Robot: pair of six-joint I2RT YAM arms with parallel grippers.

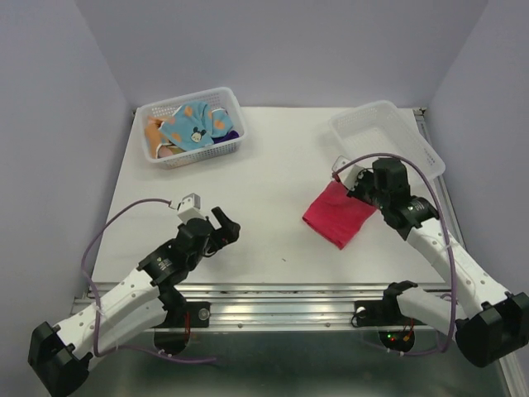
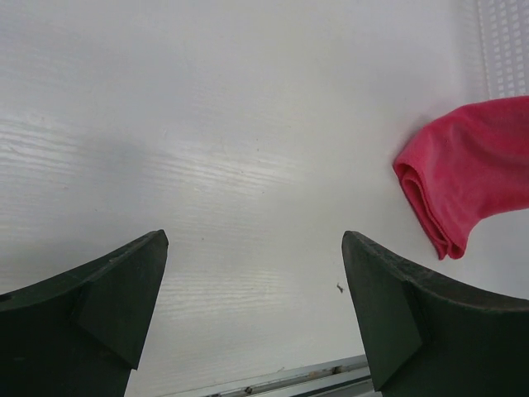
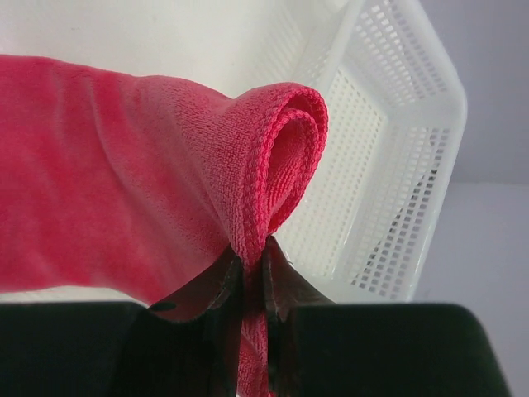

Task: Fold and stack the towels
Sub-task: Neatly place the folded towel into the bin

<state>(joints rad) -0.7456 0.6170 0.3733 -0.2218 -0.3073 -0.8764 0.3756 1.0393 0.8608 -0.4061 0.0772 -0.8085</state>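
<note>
A bright pink-red towel (image 1: 337, 215) hangs folded from my right gripper above the white table right of centre. My right gripper (image 1: 357, 192) is shut on its far right edge; in the right wrist view the cloth (image 3: 124, 174) bunches between the fingers, my right gripper (image 3: 252, 265). The towel also shows in the left wrist view (image 2: 471, 174). My left gripper (image 1: 225, 231) is open and empty over bare table near the front, also seen in its own view (image 2: 252, 248). A light blue spotted towel (image 1: 192, 124), a peach-orange one (image 1: 154, 132) and a dark purple one (image 1: 231, 135) lie heaped in the far-left basket.
A white perforated basket (image 1: 223, 99) holding the heap stands at the far left. A second white basket (image 1: 413, 136) stands at the far right, just beyond my right gripper, also in the right wrist view (image 3: 397, 165). The table's metal front rail (image 1: 281, 289) runs along the near edge.
</note>
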